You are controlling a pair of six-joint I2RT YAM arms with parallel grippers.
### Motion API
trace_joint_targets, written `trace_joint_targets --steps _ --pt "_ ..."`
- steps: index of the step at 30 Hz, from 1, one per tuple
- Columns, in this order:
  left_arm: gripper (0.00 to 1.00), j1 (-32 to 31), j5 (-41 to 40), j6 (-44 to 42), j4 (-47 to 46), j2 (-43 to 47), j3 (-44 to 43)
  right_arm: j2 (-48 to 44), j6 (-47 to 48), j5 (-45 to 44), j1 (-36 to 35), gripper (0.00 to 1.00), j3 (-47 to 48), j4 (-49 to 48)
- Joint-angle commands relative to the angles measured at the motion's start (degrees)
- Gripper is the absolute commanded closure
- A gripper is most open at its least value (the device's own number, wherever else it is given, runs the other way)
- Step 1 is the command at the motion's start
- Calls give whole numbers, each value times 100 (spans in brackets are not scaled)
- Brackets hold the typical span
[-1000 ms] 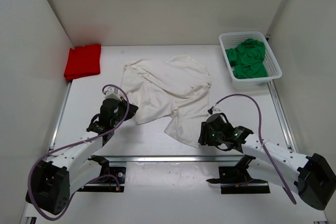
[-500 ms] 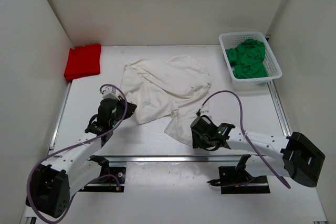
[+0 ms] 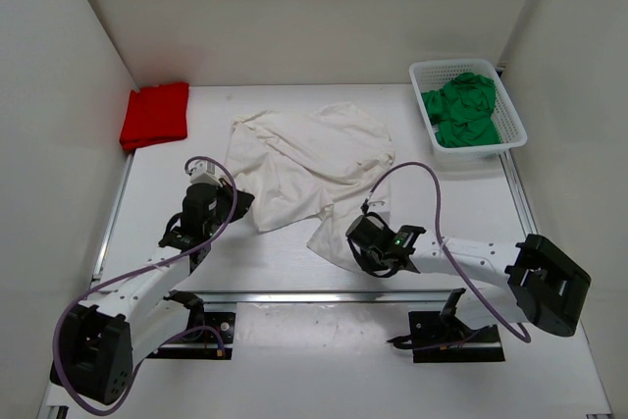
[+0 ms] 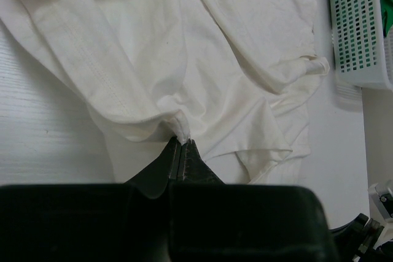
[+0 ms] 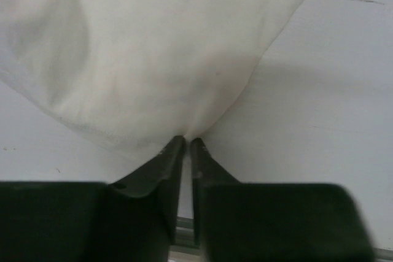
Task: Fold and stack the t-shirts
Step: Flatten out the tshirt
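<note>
Two edges of the white t-shirt [image 3: 314, 159] pinched — between left fingers [image 4: 172, 160], right fingers [image 5: 171, 153].

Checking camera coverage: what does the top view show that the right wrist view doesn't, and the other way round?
Only the top view: the red shirt, folded at the far left, and the green shirt in the basket. Only the right wrist view: the pinch up close, with the right gripper shut on the white shirt at its edge. Both: that shirt and the table.
</note>
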State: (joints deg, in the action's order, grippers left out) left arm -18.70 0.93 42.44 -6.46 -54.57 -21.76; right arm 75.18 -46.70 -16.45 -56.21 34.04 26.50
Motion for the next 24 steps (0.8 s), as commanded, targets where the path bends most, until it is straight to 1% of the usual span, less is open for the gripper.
trace_joint_targets --steps 1,3,6,7,8,9,10,11,12,13,14,15,16,17,20,21,23,24 --pt "100 7 100 1 -110 -1 40 384 -112 -16 -101 95 -275 391" --pt "100 15 48 -42 -49 25 -56 139 -147 -34 -93 100 -240 391" --pt "100 33 118 -182 39 42 -187 -510 64 -87 -13 99 -83 408" --pt "100 -71 109 -374 153 77 -389 -948 151 -130 178 100 83 556" --pt "100 -212 74 -507 389 69 -556 -1170 265 -165 258 100 181 749" --pt "100 -309 -65 -717 539 60 -975 -1633 467 -201 372 100 460 777" --pt "100 -440 -49 -963 897 43 -1414 -2064 677 -105 634 99 776 934" --pt "100 -416 -23 -1026 1136 8 -1662 -2225 941 -35 924 100 1188 1040" --pt "100 -276 178 -1140 1382 -27 -2170 -2531 1048 1 1110 100 1401 1233" --pt "100 -196 345 -1167 1515 -80 -2697 -2673 1275 27 1399 100 1925 1339" --pt "100 118 651 -1185 1638 -115 -2902 -2727 1547 -25 1654 100 2218 1558" --pt "100 425 1089 -1115 1691 -168 -3365 -2719 1654 -60 1718 100 2786 1743" --pt "100 568 1346 -1071 1735 -221 -3814 -2641 1881 -147 1849 100 3410 1840" --pt "100 778 1470 -1062 1901 -291 -4044 -2579 2023 -314 1902 100 3738 1980" --pt "100 929 1410 -1167 2410 -545 -5571 -2219 2471 -561 1955 99 5485 2096" --pt "100 1069 1436 -1115 2543 -590 -5794 -2000 2646 -657 1938 100 5812 2157" --pt "100 1332 1646 -931 2500 -678 -6443 -1473 2893 -641 1833 100 7005 2228" --pt "100 1395 1613 -913 2640 -730 -6620 -1340 3094 -806 1658 100 7263 2193"
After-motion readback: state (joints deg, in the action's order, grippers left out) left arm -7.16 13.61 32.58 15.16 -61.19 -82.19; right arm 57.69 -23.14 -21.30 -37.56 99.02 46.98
